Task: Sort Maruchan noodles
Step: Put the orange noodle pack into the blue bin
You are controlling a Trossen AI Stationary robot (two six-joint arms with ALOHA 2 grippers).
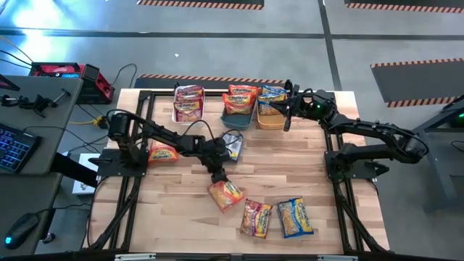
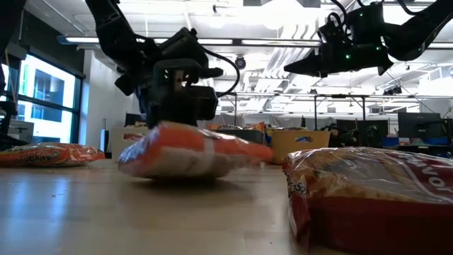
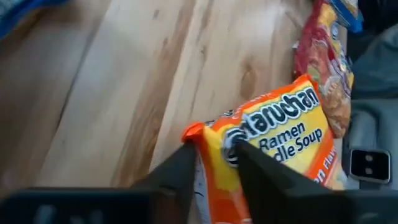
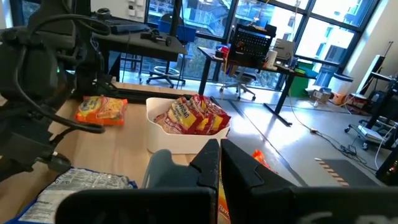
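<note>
An orange Maruchan noodles packet (image 1: 226, 194) is near the table's middle, and my left gripper (image 1: 219, 178) is shut on its far end. More packets lie loose: an orange one (image 1: 163, 154) at the left, a blue one (image 1: 232, 143) face down, a pink-red one (image 1: 255, 217) and a blue-and-yellow one (image 1: 295, 217) near the front edge. My right gripper (image 1: 288, 110) hangs shut over the bins at the far edge, with nothing between its fingers. My left gripper (image 3: 214, 167) pinches the orange packet's crimped end (image 3: 211, 138) between its two fingers, one finger on each face. The fingers slant down at it from the table's far left. The packet's underside (image 2: 177, 170) is just clear of the table.
Three bins stand in a row at the far edge: a white one (image 1: 177, 114) with pink-red packets, a teal one (image 1: 236, 120) with orange packets, an orange one (image 1: 270, 123) with blue-and-yellow packets. Bare wood lies between the loose packets.
</note>
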